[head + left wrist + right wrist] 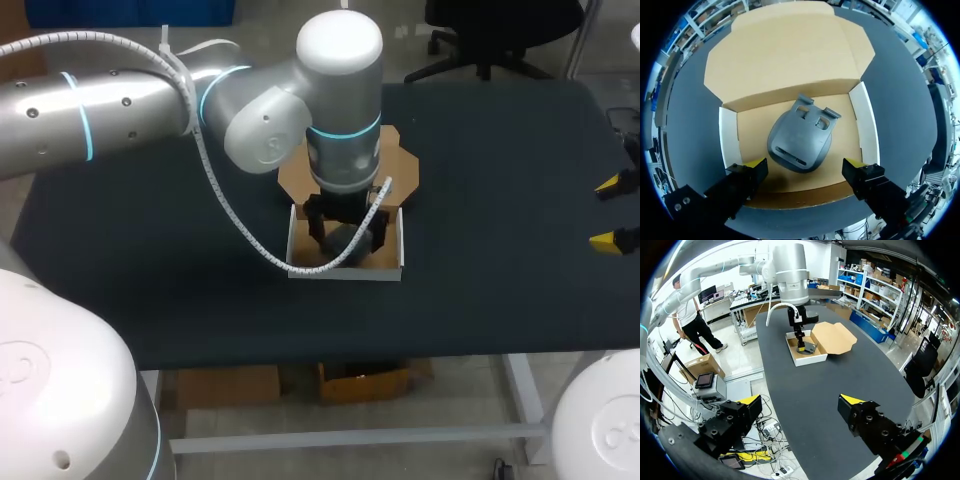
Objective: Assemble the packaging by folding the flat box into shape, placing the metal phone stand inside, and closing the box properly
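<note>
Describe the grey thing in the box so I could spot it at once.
Find the black table; near its middle sits an open cardboard box with white side walls and its brown lid folded back. Lying on its floor is the phone stand: the only dark grey piece there, rounded, with slots cut through it.

R gripper (801,401): fingers spread wide, nothing btwn them, at near end of black table (850,375). Ahead, well apart: open box (799,359) w/ white walls. Brown lid flap (834,336) lies flat on table beside it. Grey phone stand (810,347) sits inside box. L arm (790,270) is vertical over box. L gripper (800,341) is lowered into box, just beside stand.
</note>
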You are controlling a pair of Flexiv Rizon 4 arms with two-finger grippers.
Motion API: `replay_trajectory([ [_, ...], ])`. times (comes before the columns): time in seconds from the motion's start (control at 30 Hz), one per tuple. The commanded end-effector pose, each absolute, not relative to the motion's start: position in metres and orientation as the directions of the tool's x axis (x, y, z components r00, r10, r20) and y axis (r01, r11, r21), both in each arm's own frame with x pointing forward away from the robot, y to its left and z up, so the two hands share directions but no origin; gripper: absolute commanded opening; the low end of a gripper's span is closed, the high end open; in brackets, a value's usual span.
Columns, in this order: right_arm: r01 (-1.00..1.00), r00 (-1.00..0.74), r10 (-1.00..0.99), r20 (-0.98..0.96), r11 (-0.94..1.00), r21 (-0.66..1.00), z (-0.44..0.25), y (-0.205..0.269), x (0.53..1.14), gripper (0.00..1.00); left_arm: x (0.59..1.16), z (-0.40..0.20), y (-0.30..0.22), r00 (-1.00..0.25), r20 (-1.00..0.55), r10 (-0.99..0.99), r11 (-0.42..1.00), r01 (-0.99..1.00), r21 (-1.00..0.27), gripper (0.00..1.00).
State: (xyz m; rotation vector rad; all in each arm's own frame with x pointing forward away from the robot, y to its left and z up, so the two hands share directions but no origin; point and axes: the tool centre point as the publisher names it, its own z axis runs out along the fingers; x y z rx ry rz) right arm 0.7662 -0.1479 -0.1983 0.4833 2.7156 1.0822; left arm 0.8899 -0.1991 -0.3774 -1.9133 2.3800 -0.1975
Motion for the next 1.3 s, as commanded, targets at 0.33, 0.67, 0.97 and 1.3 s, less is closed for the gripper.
replay_trajectory([
  [0.33, 0.23, -0.932, 0.361, -0.045, 0.681, 0.695, -0.198, -0.149, 0.765, 1.0, 0.879, -0.387, -0.205, -0.188, -0.009, -0.982, 0.188, -0.974, -0.129, 1.0],
  [0.67, 0.23, -0.932, 0.361, -0.045, 0.681, 0.695, -0.198, -0.149, 0.765, 1.0, 0.87, -0.393, -0.206, -0.128, 0.016, -0.992, 0.126, -0.988, -0.09, 1.0],
  [0.97, 0.23, -0.932, 0.361, -0.045, 0.681, 0.695, -0.198, -0.149, 0.765, 1.0, 0.86, -0.395, -0.211, -0.118, 0.011, -0.993, 0.116, -0.99, -0.076, 1.0],
  [1.3, 0.23, -0.932, 0.361, -0.045, 0.681, 0.695, -0.198, -0.149, 0.765, 1.0, 0.851, -0.396, -0.212, -0.075, -0.009, -0.997, 0.076, -0.996, -0.049, 1.0],
])
